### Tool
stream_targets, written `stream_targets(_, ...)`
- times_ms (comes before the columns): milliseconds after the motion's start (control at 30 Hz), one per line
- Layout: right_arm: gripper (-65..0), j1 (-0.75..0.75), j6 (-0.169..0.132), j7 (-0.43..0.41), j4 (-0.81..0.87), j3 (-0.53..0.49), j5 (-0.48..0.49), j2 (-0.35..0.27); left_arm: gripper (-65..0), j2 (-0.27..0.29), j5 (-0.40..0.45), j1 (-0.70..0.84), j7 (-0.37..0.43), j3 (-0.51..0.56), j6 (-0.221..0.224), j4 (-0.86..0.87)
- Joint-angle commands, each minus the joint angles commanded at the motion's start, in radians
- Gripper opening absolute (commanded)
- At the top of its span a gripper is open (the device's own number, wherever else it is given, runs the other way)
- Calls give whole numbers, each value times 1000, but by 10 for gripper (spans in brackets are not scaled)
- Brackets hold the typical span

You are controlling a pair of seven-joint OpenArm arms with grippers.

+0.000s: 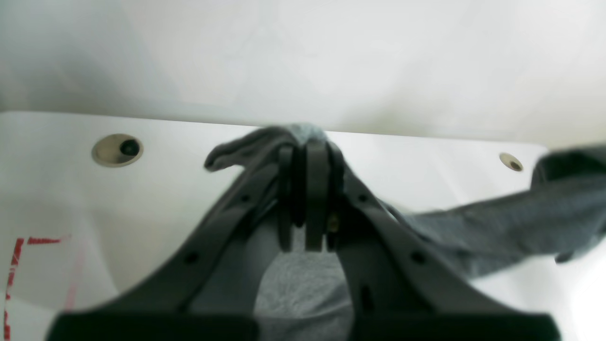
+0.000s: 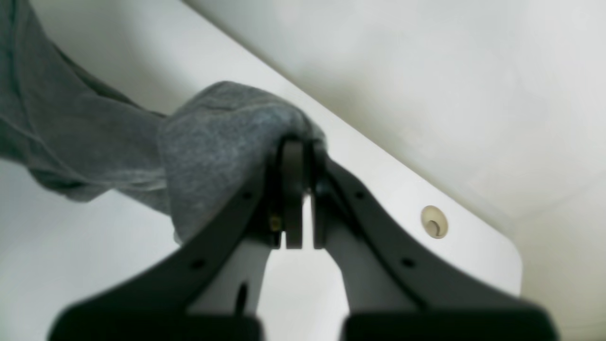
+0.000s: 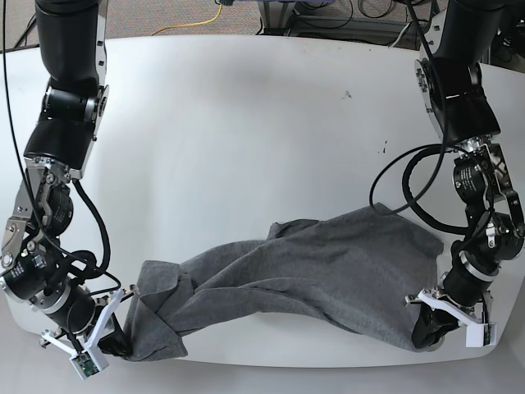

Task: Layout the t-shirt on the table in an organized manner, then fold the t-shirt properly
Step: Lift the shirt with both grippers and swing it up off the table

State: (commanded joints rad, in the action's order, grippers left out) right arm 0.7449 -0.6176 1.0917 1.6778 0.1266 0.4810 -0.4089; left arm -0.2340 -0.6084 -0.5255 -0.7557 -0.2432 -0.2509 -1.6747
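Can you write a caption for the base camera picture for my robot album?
Two black grippers, left and right, pinch a wrinkled dark grey t-shirt on the glossy white table.

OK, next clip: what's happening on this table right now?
A two-armed robot is handling a grey t-shirt on the white table. Each hand is shut on a bunch of the cloth near the table's near edge: the left hand at one end, the right hand at the other. The shirt stretches between them, twisted and wrinkled, not yet laid flat. No fold has been made.
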Motion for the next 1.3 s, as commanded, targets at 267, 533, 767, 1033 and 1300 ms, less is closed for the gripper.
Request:
stream_targets(267,-650,38,0,0,-2,0,8,-28,-643,0,92,-46,-64,-32,0,-144)
stream_targets(533,-650,103,0,0,0,-61,2,-44,-643,-43,114,-167,-64,-32,0,-158)
stream_targets(767,-650,157,0,0,3,-68,3,-55,-642,-83,115,-284,-66,-28,0,-157)
stream_targets(1033,-650,222,0,0,3,-68,5,-66,-642,-124,115,-388,-66,-26,0,-157)
stream_targets(1300,-650,275,-2,0,2,-69,8,-83,-642,-163,114,-476,-66,21,-2,-150)
